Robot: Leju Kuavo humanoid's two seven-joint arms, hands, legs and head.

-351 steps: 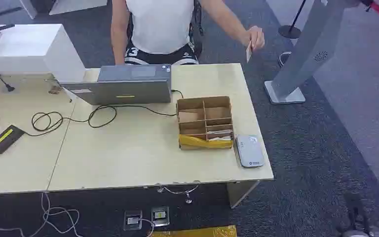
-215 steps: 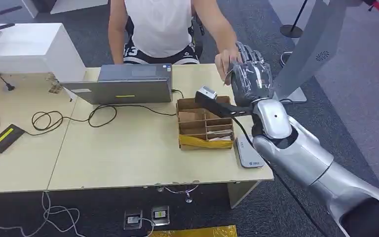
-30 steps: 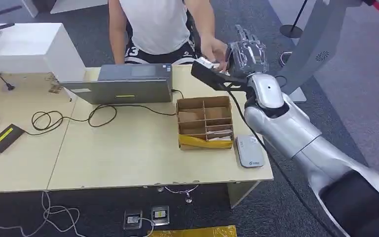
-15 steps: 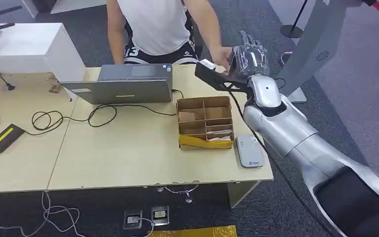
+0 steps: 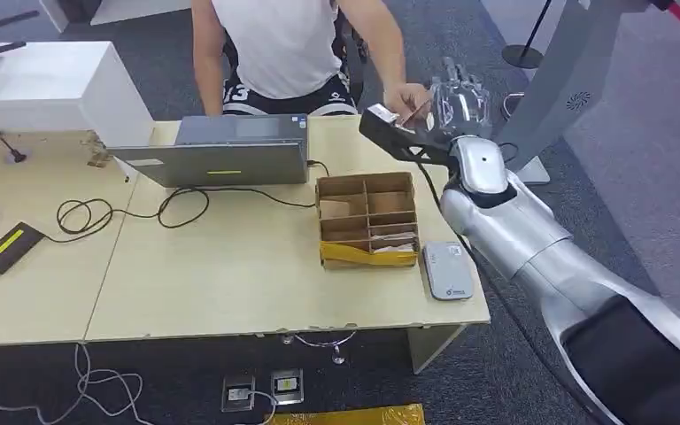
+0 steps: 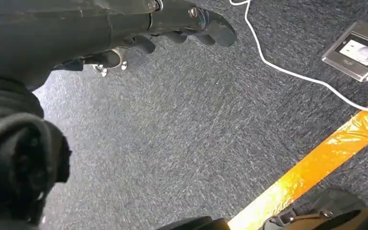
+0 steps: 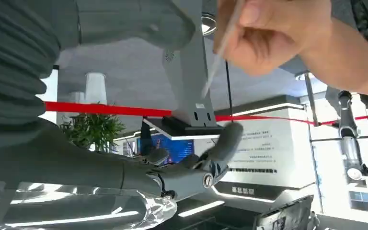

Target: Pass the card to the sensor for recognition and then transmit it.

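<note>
Right robot hand (image 5: 457, 96), fingers spread, empty, raised beside the person's hand (image 5: 407, 99) offering the card (image 7: 219, 56); next, pinch it.

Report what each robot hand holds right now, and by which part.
Neither holds anything. The card is pinched at one end by the person's hand, near the open right hand. The left hand hangs empty.

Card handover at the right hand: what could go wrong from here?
1. The thin white card sits edge-on in the person's hand, while the right hand has its fingers apart, so closing early may miss it.
2. A dropped card could land in the divided cardboard box, not on the white card reader.
</note>
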